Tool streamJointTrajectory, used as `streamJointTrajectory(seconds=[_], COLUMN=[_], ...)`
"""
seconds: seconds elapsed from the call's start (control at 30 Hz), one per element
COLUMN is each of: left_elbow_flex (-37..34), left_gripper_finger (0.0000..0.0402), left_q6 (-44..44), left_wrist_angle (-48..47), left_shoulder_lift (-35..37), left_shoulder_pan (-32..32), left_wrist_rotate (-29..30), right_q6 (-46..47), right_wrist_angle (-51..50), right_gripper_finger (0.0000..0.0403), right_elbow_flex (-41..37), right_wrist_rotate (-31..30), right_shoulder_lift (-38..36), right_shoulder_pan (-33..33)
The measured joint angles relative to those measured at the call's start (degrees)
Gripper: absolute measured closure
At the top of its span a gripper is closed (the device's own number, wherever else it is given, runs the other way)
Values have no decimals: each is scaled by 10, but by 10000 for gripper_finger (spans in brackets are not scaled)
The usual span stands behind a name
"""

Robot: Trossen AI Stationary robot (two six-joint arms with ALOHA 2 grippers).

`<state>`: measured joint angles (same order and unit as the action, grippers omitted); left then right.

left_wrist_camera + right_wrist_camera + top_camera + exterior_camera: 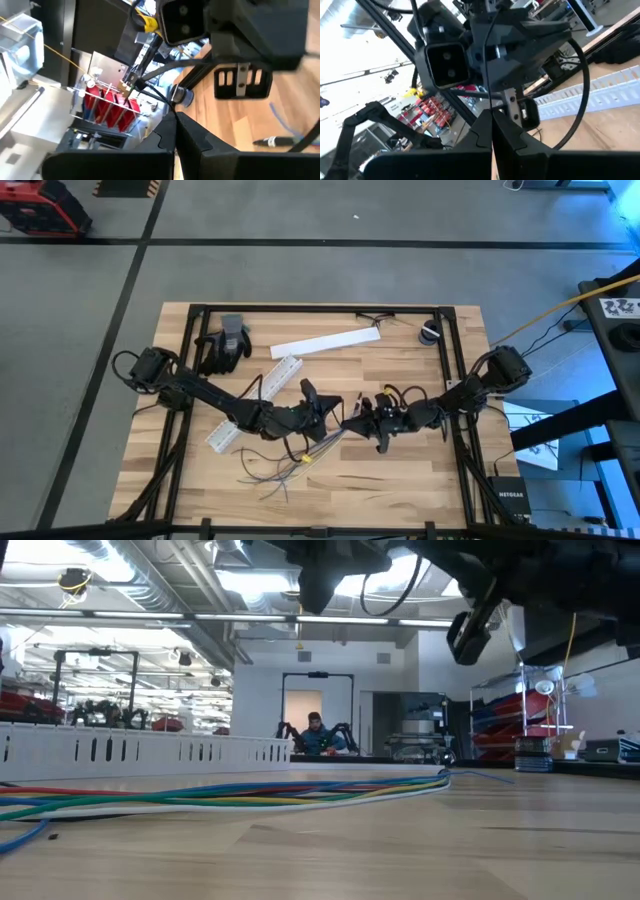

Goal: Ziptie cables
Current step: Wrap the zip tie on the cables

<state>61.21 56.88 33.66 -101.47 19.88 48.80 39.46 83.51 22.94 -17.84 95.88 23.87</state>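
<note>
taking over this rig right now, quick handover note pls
Left tool: mid-table, raised, fingers shut in its wrist view; what they pinch can't be told.
Right tool: facing it, close by, raised, fingers also together, contents unclear.
Bunch of thin, floppy multicoloured wires: loose on the wooden table below the left tool, fanned out, some running up toward the tools.
Long white slotted plastic channel: beside the left arm.
Done: no tie visible round the bunch.
Left: gather and ziptie.

Left claw (175, 131): two dark fingers pressed together, tips touching. Right claw's black housing (250, 45) just ahead, above wooden surface (280, 117). Blue wire (285, 120) and black marker pen with a white band lying on surface. Red bins (110, 107) beyond.
</note>
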Motion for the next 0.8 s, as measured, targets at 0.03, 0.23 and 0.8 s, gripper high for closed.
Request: streamJointTrajectory(seconds=[0.03, 0.23, 0.8], left_elbow_flex=[0, 0, 0], left_gripper_finger=[401, 402, 402], left_q6=[7, 82, 92], left_wrist_angle=[-1, -1, 0], left_shoulder_lift=[0, 0, 0], left_shoulder_pan=[0, 0, 8], left_wrist_rotate=[1, 41, 4], right_q6=[3, 63, 142], right_wrist_angle=[7, 28, -27], right_gripper_finger=[403, 403, 403], right_elbow_flex=[-1, -2, -2], right_wrist_rotate=[-6, -17, 25], right_shoulder_lift=[0, 0, 0], right_shoulder_pan=[0, 1, 1])
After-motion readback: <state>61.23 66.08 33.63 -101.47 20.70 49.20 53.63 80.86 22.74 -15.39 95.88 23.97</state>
